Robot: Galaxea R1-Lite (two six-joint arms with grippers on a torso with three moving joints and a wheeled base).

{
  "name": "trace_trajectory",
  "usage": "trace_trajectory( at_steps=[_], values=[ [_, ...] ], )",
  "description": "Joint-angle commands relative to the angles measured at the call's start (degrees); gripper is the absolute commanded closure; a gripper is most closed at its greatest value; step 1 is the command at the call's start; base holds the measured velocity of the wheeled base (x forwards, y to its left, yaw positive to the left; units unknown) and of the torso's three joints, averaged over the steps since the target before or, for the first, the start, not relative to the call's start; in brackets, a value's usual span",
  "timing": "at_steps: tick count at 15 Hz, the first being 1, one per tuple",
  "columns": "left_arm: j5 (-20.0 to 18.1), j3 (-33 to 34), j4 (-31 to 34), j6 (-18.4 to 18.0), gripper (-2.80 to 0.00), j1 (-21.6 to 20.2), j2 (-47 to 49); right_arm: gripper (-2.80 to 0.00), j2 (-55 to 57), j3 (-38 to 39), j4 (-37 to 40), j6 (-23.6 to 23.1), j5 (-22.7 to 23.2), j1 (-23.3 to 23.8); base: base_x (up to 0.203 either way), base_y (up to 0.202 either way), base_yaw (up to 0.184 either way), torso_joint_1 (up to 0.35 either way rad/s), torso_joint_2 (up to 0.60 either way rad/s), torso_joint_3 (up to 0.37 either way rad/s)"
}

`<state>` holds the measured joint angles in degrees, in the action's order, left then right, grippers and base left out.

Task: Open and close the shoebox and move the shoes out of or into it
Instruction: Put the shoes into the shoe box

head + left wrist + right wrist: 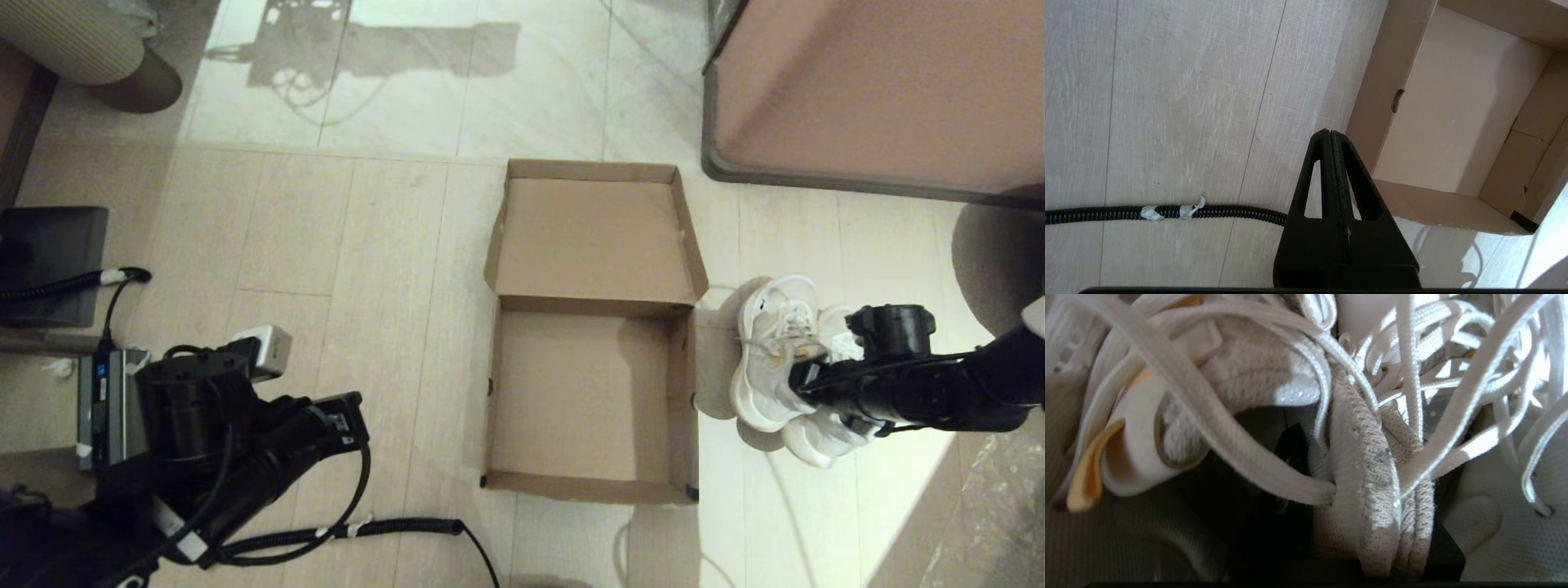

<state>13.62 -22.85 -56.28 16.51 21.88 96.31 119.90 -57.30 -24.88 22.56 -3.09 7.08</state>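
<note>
— Brown cardboard, lid flung flat back: the shoebox point(592, 400) sits open on the floor with nothing inside.

— And the shoes point(775, 359)?

— Just beside the box, on its right, outside it, the two pressed together. The right arm reaches in low and level from the far right, and the right gripper point(804, 384) is buried among the laces, its fingers clamped on bunched white fabric of both shoes.

— The other arm?

— Folded well left of the box. The left gripper point(1330, 163) hangs over bare floorboards near the box's front left corner, fingers pressed together, holding nothing.
</note>
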Motion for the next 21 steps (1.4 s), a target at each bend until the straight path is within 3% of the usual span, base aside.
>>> trace_trajectory(
  at_steps=[1,4,8,13,18,21],
  values=[
    [0.09,-0.01,-0.32,0.17,0.00,0.00,0.11,0.00,-14.34,0.81,9.77,1.69,0.55,-0.32,0.000,0.000,0.000,0.000,0.00,0.000],
    [0.09,-0.03,-0.41,0.25,0.00,0.00,0.66,0.00,-26.86,0.88,23.08,5.08,2.96,-4.23,0.000,0.000,0.000,0.000,0.00,0.000],
    [0.01,-0.78,-0.49,0.19,0.00,0.09,1.43,0.00,-34.27,0.74,32.56,8.37,3.85,-19.04,0.000,0.000,0.000,0.000,0.00,0.000],
    [0.09,-0.84,-0.49,0.19,0.00,0.01,1.54,0.00,-34.66,2.29,34.34,12.03,-2.46,-35.73,0.000,0.000,0.000,0.000,0.00,0.000],
    [0.18,-1.11,-0.49,0.17,0.00,0.00,2.11,0.00,-28.19,2.54,33.17,12.19,-3.17,-46.18,0.000,0.000,0.000,0.000,0.00,0.000],
    [0.36,-0.86,-0.49,0.13,0.00,-0.17,1.41,0.00,-20.79,2.70,28.87,11.91,-6.55,-48.70,0.000,0.000,0.000,0.000,0.00,0.000]
  ],
)
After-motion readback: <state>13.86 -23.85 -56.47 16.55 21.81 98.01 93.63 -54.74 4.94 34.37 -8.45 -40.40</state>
